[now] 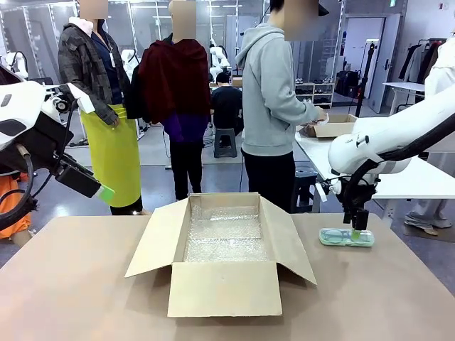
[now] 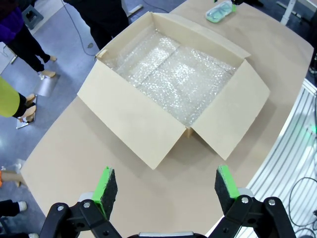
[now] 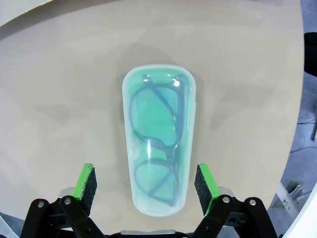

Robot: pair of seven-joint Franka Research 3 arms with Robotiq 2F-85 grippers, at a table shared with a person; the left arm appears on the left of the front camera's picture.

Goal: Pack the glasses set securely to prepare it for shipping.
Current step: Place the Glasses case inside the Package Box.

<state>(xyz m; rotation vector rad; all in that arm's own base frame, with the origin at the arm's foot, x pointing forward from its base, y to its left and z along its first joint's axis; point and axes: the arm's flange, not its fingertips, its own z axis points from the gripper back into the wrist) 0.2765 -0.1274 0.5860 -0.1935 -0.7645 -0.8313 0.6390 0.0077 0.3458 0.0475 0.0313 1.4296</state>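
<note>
The big brown table [image 1: 64,284] takes up the lower part of the front view. In its middle sits a cardboard box [image 1: 224,290]. The box is open and its four flaps are folded out. A sheet of bubble wrap [image 1: 224,238] covers the bottom of the box. I can read no words on the side of the box that faces the front camera.

The white right arm [image 1: 398,131] comes in from the right side. There is a tiny dark print on it, but it is too small to read. The white left arm [image 1: 21,121] is up high at the left side, away from the table top.

Across the table, a person in a grey hoodie [image 1: 270,92] stands side-on.

The left gripper [image 2: 163,182] hangs in the air above the left side of the table. Its two green pads [image 2: 105,184] are spread wide and there is nothing between them.

The right gripper [image 3: 146,181] points straight down. Its fingers are spread too, one on each side of the clear case [image 3: 159,141]. A thin gap shows between each pad and the case, so it is not pinching it.

The clear case lies flat on the table, to the right of the box and apart from its right flap. Inside it lie the dark glasses [image 3: 157,144], folded shut, on a green lining. I see no label on the case.
</note>
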